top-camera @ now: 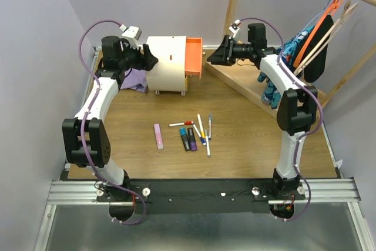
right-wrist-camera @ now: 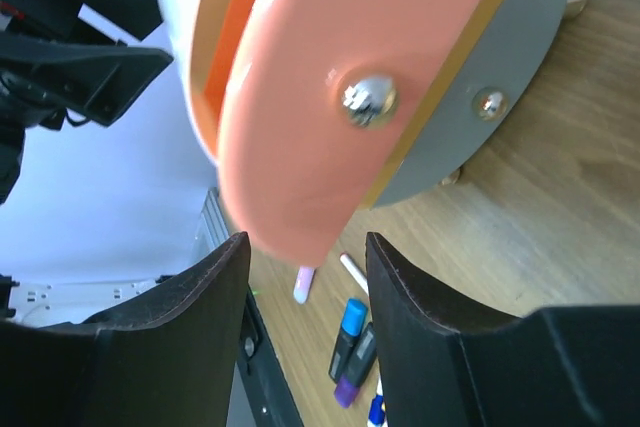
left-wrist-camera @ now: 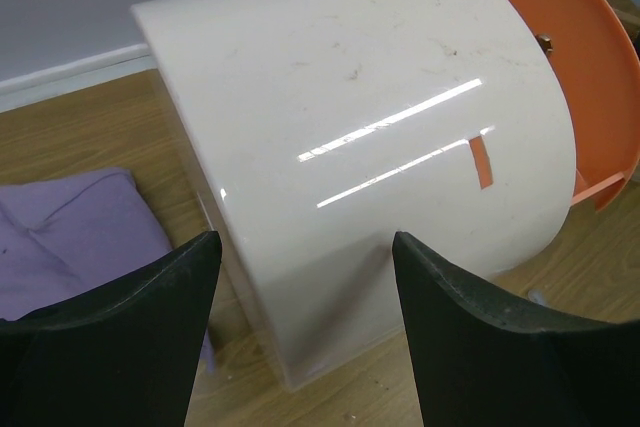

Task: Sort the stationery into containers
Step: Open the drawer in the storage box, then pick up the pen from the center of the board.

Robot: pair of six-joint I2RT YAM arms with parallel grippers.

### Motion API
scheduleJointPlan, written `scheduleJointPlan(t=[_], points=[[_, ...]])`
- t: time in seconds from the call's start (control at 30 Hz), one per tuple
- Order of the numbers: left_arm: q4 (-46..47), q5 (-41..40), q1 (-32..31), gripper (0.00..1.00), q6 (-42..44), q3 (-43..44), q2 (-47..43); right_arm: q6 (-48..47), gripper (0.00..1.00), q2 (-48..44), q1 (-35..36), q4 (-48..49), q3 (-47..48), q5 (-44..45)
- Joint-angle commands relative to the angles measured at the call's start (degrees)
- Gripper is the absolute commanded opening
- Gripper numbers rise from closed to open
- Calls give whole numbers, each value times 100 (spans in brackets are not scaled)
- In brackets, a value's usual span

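Opening step apparently done: right claw (top-camera: 212, 56) agape at 3 o'clock of drawer (top-camera: 194, 57), left claw (top-camera: 150, 60) agape at 9 o'clock of chest (top-camera: 166, 63). Next, likely: reaching for pens (top-camera: 200, 126) at 5 o'clock.

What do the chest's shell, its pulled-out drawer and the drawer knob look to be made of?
Chest shell: likely glossy cream plastic, with sharp light streaks and faint scuffs.
Orange drawer: seemingly smooth plastic with a soft sheen.
Knob: probably polished metal, with mirror-bright glints.
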Motion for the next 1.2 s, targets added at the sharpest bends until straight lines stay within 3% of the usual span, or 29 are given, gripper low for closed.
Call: scheduleJointPlan(t=[0.0,0.17,0.3,0.37,0.5,0.6,0.73,0.97,1.17], points=[[136,59,-44,78,-61,-193,-328,-342,57,-471,-12,-298,-556,-30],[188,77,-52,78,-35,-404,-591,-807,54,-770,84,-578,-1022,-390],[180,112,-35,78,-26,-623,-837,-2639,54,-875,478,-1980,-1216,-452],[189,130,-35,78,-43,-712,-1030,-2865,54,-1041,550,-2178,-1522,-145],[171,112,-35,78,-131,-1053,-1435,-2734,57,-1576,734,-1969,-2244,574],[136,-19,-35,79,-219,-1361,-1786,-2252,57,-2060,1093,-1679,-3049,1829],[57,-213,0,80,-263,-1792,-2339,-1855,57,-2387,1911,-1713,-3563,4183],[-5,-371,114,80,-307,-2504,-3087,-809,57,-2169,2159,-1968,-3748,5707],[-102,-371,262,80,-325,-2839,-3369,-474,54,-1711,2185,-1845,-3433,5903]])
